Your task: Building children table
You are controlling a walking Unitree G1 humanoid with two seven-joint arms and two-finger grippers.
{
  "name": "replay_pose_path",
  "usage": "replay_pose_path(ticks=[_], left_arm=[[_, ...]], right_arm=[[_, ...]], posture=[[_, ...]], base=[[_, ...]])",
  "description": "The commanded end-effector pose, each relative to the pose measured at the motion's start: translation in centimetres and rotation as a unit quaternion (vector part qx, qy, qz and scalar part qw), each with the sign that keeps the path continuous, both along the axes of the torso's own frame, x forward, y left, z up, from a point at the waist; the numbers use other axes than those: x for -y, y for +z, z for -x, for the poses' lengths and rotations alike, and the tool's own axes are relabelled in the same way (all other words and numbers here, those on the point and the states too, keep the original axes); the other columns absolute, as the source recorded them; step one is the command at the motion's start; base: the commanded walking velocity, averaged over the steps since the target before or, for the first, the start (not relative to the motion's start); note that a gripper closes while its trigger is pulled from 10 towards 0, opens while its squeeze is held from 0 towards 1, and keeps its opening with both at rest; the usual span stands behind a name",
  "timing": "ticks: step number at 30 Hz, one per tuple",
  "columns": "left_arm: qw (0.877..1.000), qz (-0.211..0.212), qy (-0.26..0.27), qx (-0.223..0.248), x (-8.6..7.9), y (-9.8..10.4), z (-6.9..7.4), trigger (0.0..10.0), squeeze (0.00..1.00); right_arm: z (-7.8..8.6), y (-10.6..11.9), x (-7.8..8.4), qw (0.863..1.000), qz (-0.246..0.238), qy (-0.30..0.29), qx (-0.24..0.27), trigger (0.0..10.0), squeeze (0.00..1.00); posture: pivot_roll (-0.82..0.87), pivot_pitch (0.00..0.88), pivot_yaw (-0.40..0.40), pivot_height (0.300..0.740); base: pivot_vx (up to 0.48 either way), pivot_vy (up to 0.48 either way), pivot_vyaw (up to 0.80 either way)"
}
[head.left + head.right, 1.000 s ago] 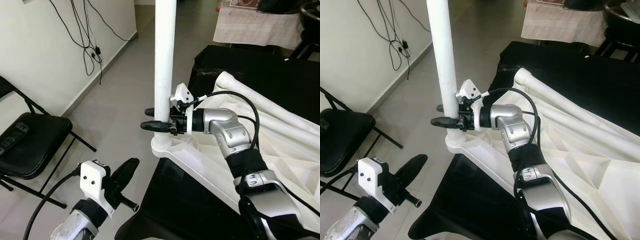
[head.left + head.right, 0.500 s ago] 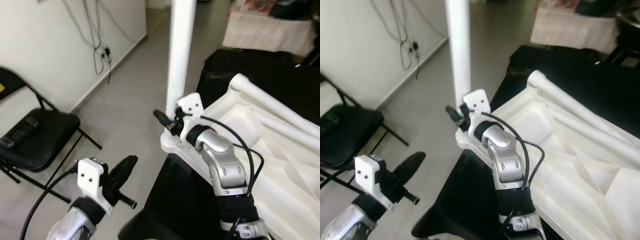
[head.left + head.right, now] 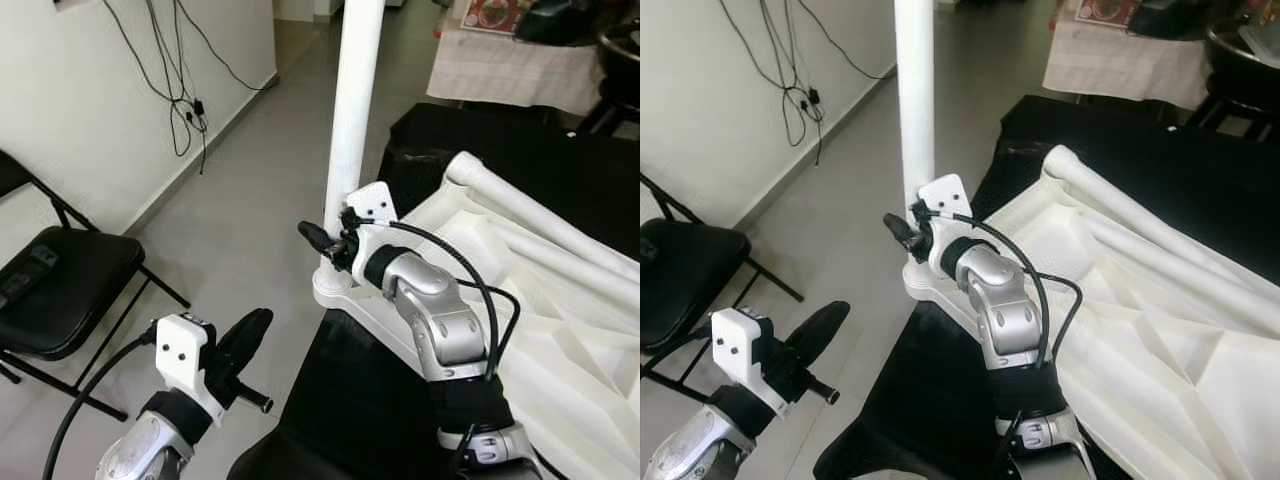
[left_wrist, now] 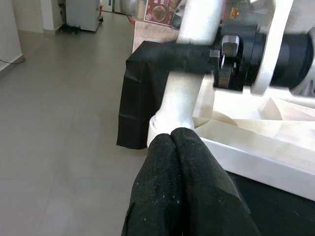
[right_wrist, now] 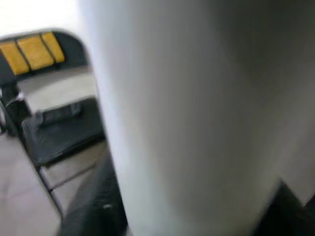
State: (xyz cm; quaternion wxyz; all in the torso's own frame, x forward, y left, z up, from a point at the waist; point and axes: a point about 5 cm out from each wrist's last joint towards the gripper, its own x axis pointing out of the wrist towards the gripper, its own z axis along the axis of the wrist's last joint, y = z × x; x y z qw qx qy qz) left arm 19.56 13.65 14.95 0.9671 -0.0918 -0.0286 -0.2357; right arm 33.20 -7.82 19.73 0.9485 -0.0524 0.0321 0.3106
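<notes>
While the right end effector (image 3: 322, 243) clasps the upright white table leg (image 3: 352, 140) just above the tabletop's corner socket (image 3: 335, 290), the left end effector (image 3: 250, 335) hovers near-left, fingers pressed together.

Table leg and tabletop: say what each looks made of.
Leg: apparently white plastic tube, smooth with a faint sheen and no grain; the right gripper holds it near the socket. Tabletop: apparently moulded white plastic, matte, lying underside up with raised ribs and a round corner socket. Neither material is certain from looks alone.
</notes>
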Motion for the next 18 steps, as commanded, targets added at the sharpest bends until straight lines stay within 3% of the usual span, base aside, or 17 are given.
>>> replay_pose_path(ticks=[1, 2, 3, 4, 5, 6, 7, 9, 10, 12, 18], left_arm=[[1.000, -0.001, 0.000, -0.009, 0.1, -0.5, 0.1, 10.0, 0.00], [1.000, -0.001, 0.000, -0.009, 0.1, -0.5, 0.1, 10.0, 0.00], [1.000, 0.001, -0.002, -0.009, 0.2, -0.5, 0.1, 10.0, 0.00], [1.000, 0.001, -0.002, -0.009, 0.2, -0.5, 0.1, 10.0, 0.00], [1.000, 0.003, -0.003, -0.009, 0.3, -0.5, 0.2, 10.0, 0.00], [1.000, 0.003, -0.003, -0.009, 0.3, -0.5, 0.2, 10.0, 0.00], [1.000, 0.004, -0.003, -0.009, 0.4, -0.5, 0.3, 10.0, 0.00], [1.000, 0.004, -0.003, -0.009, 0.4, -0.5, 0.3, 10.0, 0.00], [1.000, 0.004, -0.003, -0.009, 0.5, -0.5, 0.4, 10.0, 0.00], [1.000, 0.005, -0.003, -0.010, 0.5, -0.5, 0.6, 10.0, 0.00], [1.000, 0.004, -0.004, -0.012, 0.6, -0.5, 0.7, 10.0, 0.00]], right_arm=[[0.2, 0.1, -0.5, 0.997, -0.002, 0.072, -0.006, 10.0, 1.00], [0.2, 0.1, -0.5, 0.997, -0.002, 0.072, -0.006, 10.0, 1.00], [0.2, 1.2, -0.5, 0.986, 0.005, 0.165, 0.012, 10.0, 1.00], [0.2, 1.2, -0.5, 0.986, 0.005, 0.165, 0.012, 10.0, 1.00], [0.3, 1.8, -0.3, 0.973, 0.012, 0.228, 0.023, 10.0, 1.00], [0.3, 1.8, -0.3, 0.973, 0.012, 0.228, 0.023, 10.0, 1.00], [0.4, 2.0, -0.1, 0.956, 0.038, 0.289, 0.026, 10.0, 0.10], [0.4, 2.0, -0.1, 0.956, 0.038, 0.289, 0.026, 10.0, 0.10], [0.4, 2.0, 0.1, 0.943, 0.056, 0.326, 0.022, 10.0, 0.00], [0.0, 1.9, 0.4, 0.927, 0.070, 0.368, 0.008, 10.0, 0.00], [-0.3, 1.4, 0.0, 0.923, 0.064, 0.381, -0.005, 10.0, 0.00]], posture=[[-0.05, 0.135, -0.028, 0.740], [-0.05, 0.135, -0.028, 0.740], [-0.04, 0.138, -0.032, 0.740], [-0.04, 0.138, -0.032, 0.740], [-0.04, 0.138, -0.033, 0.740], [-0.04, 0.138, -0.033, 0.740], [-0.04, 0.139, -0.032, 0.740], [-0.04, 0.139, -0.032, 0.740], [-0.03, 0.139, -0.033, 0.740], [-0.03, 0.141, -0.031, 0.740], [-0.02, 0.140, -0.031, 0.740]], base=[[0.000, 0.000, 0.00], [0.000, 0.000, 0.00], [0.000, 0.000, 0.00], [0.000, 0.000, 0.00], [0.000, 0.000, 0.00], [0.000, 0.000, 0.00], [0.000, 0.000, 0.00], [0.000, 0.000, 0.00], [0.000, 0.000, 0.00], [0.000, 0.000, 0.00], [0.000, 0.000, 0.00]])
